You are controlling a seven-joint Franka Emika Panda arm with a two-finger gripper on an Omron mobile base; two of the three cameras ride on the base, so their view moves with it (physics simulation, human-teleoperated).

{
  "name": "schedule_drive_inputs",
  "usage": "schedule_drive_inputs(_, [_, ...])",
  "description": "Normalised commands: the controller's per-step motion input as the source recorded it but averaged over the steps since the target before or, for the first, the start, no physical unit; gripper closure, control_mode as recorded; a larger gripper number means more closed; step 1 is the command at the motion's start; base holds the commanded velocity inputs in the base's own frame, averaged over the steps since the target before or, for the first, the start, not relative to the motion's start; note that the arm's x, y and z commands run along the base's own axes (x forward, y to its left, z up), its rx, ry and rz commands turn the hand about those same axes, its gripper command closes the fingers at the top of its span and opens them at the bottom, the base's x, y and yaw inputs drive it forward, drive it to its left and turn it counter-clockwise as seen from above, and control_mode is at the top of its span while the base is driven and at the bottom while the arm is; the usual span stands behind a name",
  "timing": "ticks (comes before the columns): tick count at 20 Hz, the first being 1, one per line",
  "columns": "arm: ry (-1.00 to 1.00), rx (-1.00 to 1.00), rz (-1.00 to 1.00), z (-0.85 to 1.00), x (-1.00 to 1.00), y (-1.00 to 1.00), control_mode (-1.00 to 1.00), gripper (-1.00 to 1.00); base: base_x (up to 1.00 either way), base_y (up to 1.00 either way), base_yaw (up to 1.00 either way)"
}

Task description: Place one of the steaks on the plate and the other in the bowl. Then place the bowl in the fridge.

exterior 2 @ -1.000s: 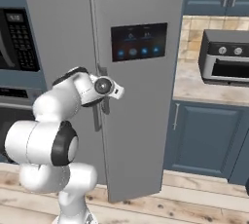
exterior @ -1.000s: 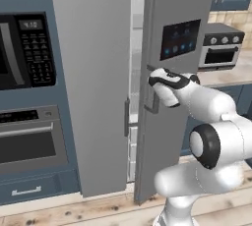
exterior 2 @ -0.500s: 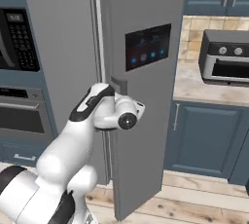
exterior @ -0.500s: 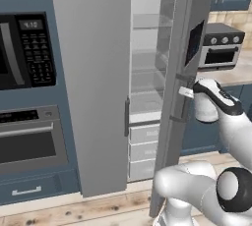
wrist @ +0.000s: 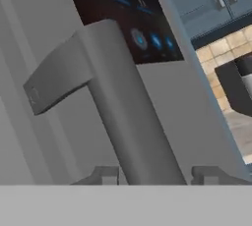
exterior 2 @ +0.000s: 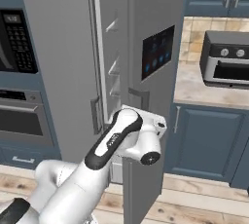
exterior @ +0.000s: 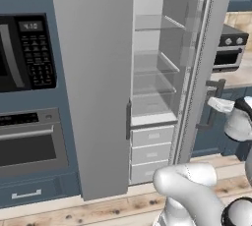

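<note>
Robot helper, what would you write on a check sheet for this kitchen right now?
Surface: counter at right holds a toaster oven.
Job's things: fridge, right door swung open, glass shelves bare; steaks, plate, bowl: nothing seen.
Clutter: nothing seen.
Hand: hand, a finger on each side of the door handle; grip unclear.
Cables: nothing seen.
Surroundings: microwave above oven, blue cabinets, wood floor.

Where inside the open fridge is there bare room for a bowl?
The fridge stands open. Its clear glass shelves, between the left door and the swung-out right door, look bare. Below, closed white drawers offer no room.
</note>
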Motion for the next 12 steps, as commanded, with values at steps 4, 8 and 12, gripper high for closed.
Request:
schedule_drive_inputs(4, [-0.30, -0.05, -0.57, 0.30, -1.00, 0.28, -1.00, 1.00, 0.00, 0.00, 0.00])
schedule_drive_inputs(8, [-0.24, -0.07, -0.58, 0.38, -0.79, 0.31, -1.00, 1.00, 0.00, 0.00, 0.00])
schedule_drive_inputs(12, [-0.17, -0.13, -0.23, 0.72, -0.15, 0.95, -1.00, 1.00, 0.00, 0.00, 0.00])
